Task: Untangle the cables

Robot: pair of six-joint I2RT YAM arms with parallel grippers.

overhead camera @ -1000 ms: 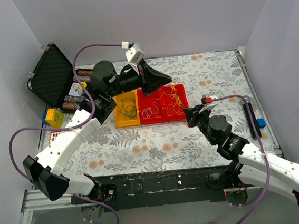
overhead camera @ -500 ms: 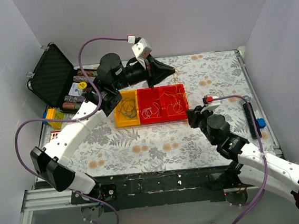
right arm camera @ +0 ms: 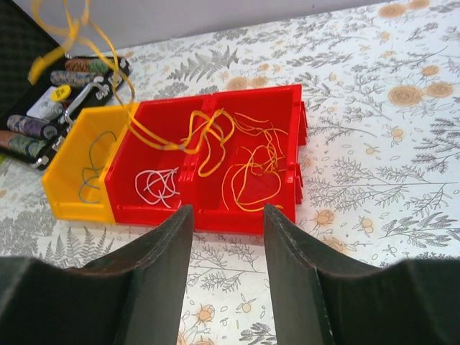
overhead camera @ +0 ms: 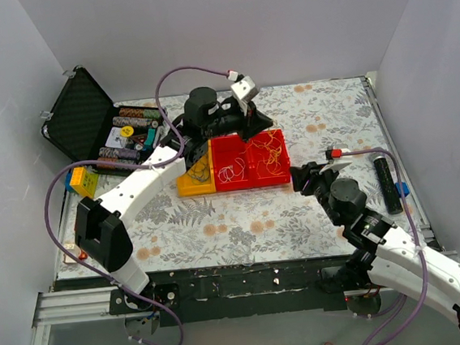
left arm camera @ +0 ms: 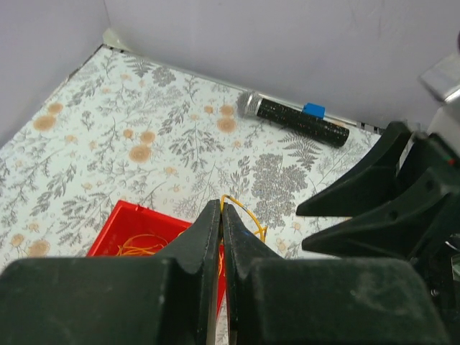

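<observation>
My left gripper (left arm camera: 221, 205) is shut on a thin yellow cable (left arm camera: 248, 215) and hangs over the right red bin (overhead camera: 265, 157). In the right wrist view that cable (right arm camera: 70, 30) loops down from the top left into the red bins. More yellow-orange cables (right arm camera: 251, 180) lie in the right red bin. A white cable (right arm camera: 154, 188) lies in the middle red bin (right arm camera: 144, 144), and a dark one (right arm camera: 93, 169) in the yellow bin (right arm camera: 65, 194). My right gripper (right arm camera: 226, 215) stands open and empty over the cloth, just in front of the bins.
An open black case (overhead camera: 82, 113) with spools sits at the back left, a yellow and blue block (overhead camera: 82, 180) beside it. A black cylinder (overhead camera: 387, 182) and a small blue block (overhead camera: 402, 190) lie near the right edge. Walls close in the table.
The left arm has come down, carrying the yellow cable lower above the right red bin. The right gripper has opened and drawn back slightly.
</observation>
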